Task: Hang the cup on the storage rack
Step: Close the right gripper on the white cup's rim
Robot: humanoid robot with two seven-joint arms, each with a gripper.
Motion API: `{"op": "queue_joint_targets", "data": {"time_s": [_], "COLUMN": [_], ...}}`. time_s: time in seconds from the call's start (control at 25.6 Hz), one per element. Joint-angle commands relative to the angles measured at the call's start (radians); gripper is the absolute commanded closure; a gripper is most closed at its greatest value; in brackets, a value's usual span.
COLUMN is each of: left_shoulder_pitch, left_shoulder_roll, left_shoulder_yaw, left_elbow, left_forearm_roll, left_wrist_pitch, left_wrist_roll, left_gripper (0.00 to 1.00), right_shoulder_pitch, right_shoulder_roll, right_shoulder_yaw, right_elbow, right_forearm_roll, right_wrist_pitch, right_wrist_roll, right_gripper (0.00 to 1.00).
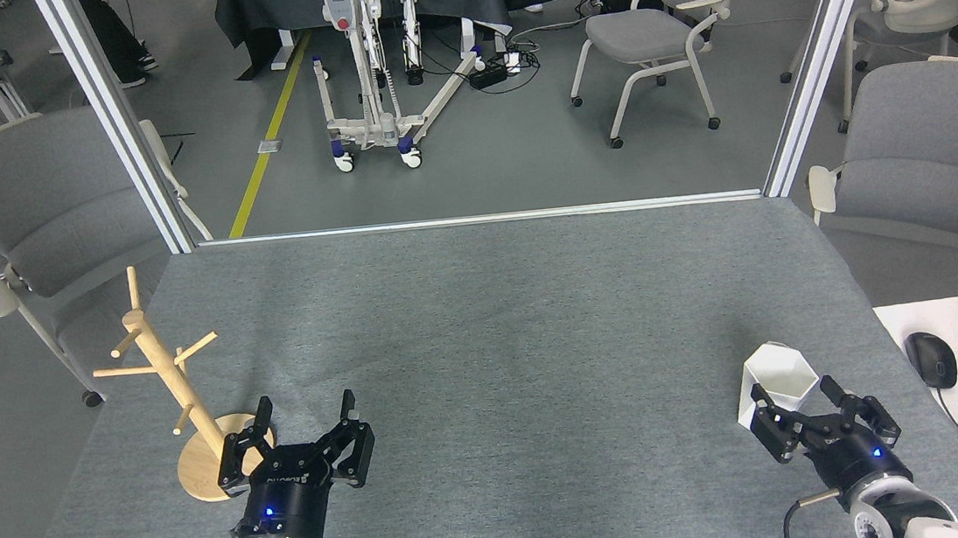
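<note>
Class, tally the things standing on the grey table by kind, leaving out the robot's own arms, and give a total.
White cup: 1
Wooden storage rack: 1
Total: 2

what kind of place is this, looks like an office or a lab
Most likely a robotics lab or test workspace. The grey-covered table sits inside an aluminium frame, a wheeled metal stand with trailing cables stands on a floor marked with yellow tape, and office chairs are scattered around.
</note>
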Motion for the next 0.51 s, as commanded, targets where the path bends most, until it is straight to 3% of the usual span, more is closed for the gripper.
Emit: {"op": "queue_joint_targets", "data": {"time_s": [0.0,0.47], "left_shoulder_pitch": [0.0,0.0], "left_shoulder_roll": [0.001,-0.001], "left_shoulder_yaw": [0.0,-0.012], "left_elbow": [0.004,0.015], "left_forearm_roll": [0.0,0.0], "left_wrist_pitch": [-0.002,0.0], "left_wrist_roll": [0.002,0.0], "left_gripper": [0.0,0.0], "right_shoulder_pitch": [-0.006,-0.055], "right_shoulder_roll": [0.002,0.005], "right_shoulder_yaw": [0.0,0.0], "right_elbow": [0.016,0.079], "right_forearm_roll": [0.006,0.031], "right_wrist_pitch": [0.001,0.001], "right_wrist_roll": [0.001,0.0], "right_gripper": [0.01,0.01]}}
